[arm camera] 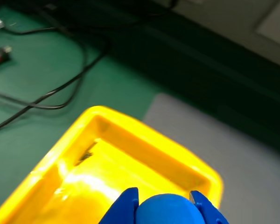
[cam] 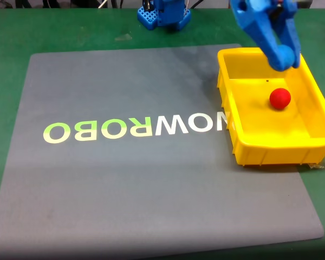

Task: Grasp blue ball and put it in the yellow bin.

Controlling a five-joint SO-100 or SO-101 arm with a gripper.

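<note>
Fixed view: blue gripper (cam: 284,54) comes in from the top right, fingers pointing down, hanging above the back part of the yellow bin (cam: 244,146). Blue ball (cam: 283,57) sits right at the fingertips, pinched between them, fingers closed against its sides. Ball is up in the air over the bin's interior, not touching the bin floor. Same colour as the gripper, so the edges are hard to split in this view.

Wrist view: blue ball (arm camera: 164,210) at the bottom centre of the frame, a finger on each side of it, touching left and right. Gripper (arm camera: 164,207) is narrowed to just the ball's width and clamped on it. Below and behind it is the yellow bin (arm camera: 102,119), a corner and rim in view, bright glare on the floor, small dark mark near the inner wall.

Red ball (cam: 280,98) lies on the bin floor, toward the right of centre in the fixed view, below and slightly in front of the held ball, apart from it.

Bin sits at the right edge of a grey mat (cam: 151,184) with mirrored lettering (cam: 135,129), the bin partly covering the last letters. Green table (cam: 11,32) around the mat. Arm base (cam: 163,13) at top centre. Black cables (arm camera: 46,93) on green surface in the wrist view.
</note>
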